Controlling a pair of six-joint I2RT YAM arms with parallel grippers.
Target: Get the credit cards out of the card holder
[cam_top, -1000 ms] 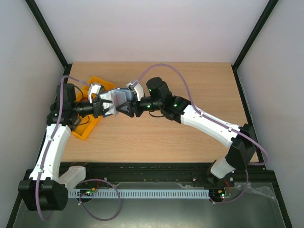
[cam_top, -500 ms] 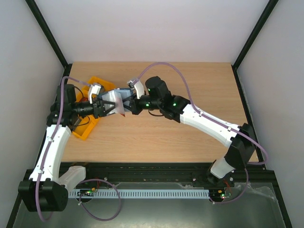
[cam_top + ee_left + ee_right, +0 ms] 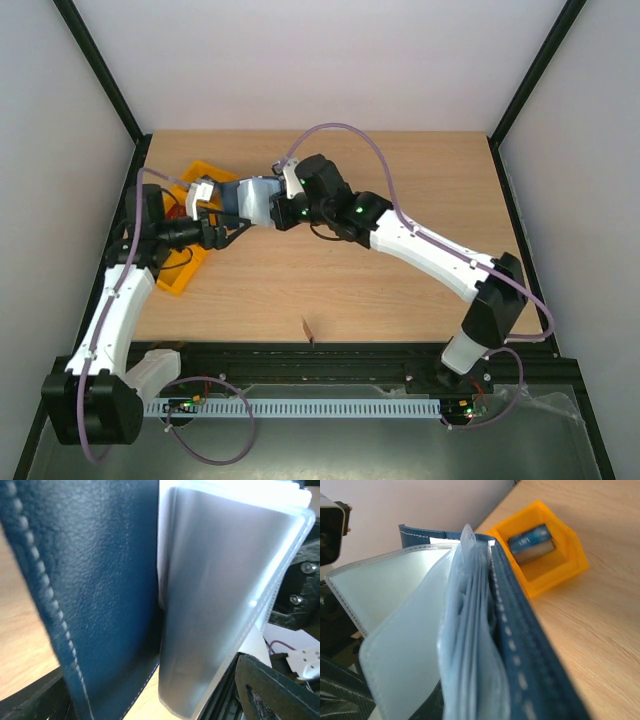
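Observation:
My right gripper (image 3: pixel 272 208) is shut on the navy-blue card holder (image 3: pixel 250 200) and holds it open above the table's back left. The right wrist view shows its stitched navy cover (image 3: pixel 520 645) and a fan of clear sleeves (image 3: pixel 405 630). I cannot make out any credit cards in the sleeves. My left gripper (image 3: pixel 226 233) stands open just left of and below the holder. In the left wrist view the cover (image 3: pixel 100 580) and sleeves (image 3: pixel 225 590) hang between its wide-apart fingers. A small thin brownish piece (image 3: pixel 307 328) stands at the table's front edge; I cannot tell if it is a card.
An orange tray (image 3: pixel 175 278) lies at the table's left edge under the left arm. One of its compartments (image 3: pixel 560 575) holds a blue and white thing (image 3: pixel 530 542). Black frame posts stand at the table's corners.
The left gripper has let go of the holder and opened. The right gripper shut on the holder and carried it slightly back. A small thin piece dropped to the front edge.

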